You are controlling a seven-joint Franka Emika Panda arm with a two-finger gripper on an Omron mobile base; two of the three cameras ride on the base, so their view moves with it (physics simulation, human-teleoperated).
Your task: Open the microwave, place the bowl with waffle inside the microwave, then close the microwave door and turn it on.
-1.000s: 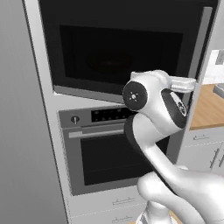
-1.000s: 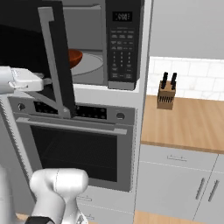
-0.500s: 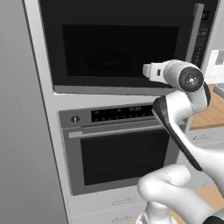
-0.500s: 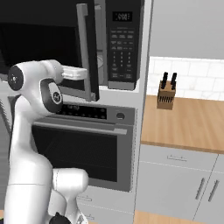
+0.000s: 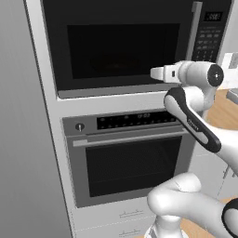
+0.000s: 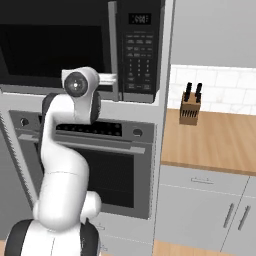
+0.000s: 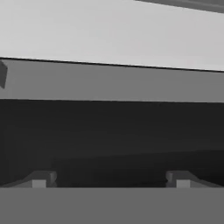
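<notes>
Bowl perhaps behind dark microwave door (image 5: 123, 46) glass; microwave (image 6: 80, 45) top cut off.

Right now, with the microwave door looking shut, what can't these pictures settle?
- Bowl with waffle: the dark tinted window of the microwave door hides the inside in both base views.
- Keypad labels and display digits: too small to read.
- What the open gripper faces: hand view too close; just dark and grey bands.
</notes>
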